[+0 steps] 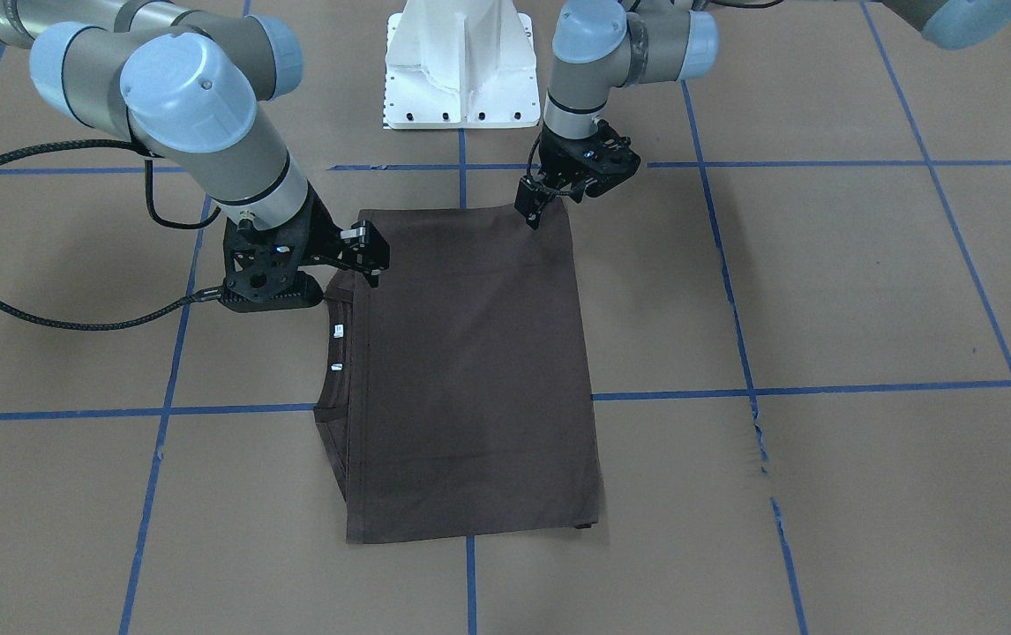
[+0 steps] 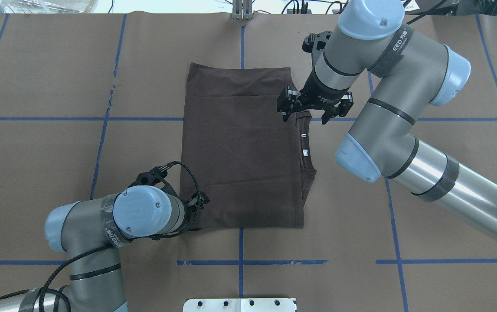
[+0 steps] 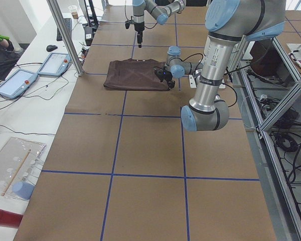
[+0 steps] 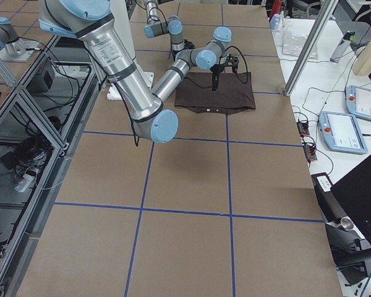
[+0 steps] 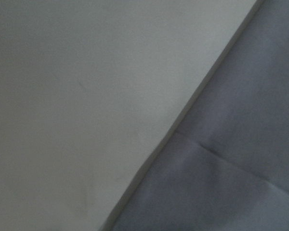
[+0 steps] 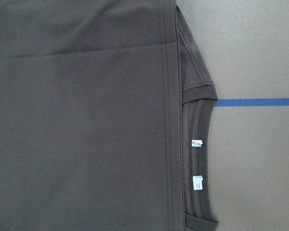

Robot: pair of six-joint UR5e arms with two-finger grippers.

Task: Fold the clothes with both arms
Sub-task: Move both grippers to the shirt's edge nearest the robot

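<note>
On brown blue-taped table, folded T-shirt

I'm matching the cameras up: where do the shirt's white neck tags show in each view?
Front-facing: white neck tags on the collar, at the shirt's left edge.
Overhead: tags at the shirt's right edge.
Exterior left: too small to tell.
Exterior right: too small to tell.
Left wrist: not in it.
Right wrist: tags lower right.
Landmark: the blue tape line meeting the collar's end.

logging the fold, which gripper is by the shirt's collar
The right gripper, beside the collar and white neck tags; the left gripper is at a plain corner on the T-shirt's opposite edge.
</note>
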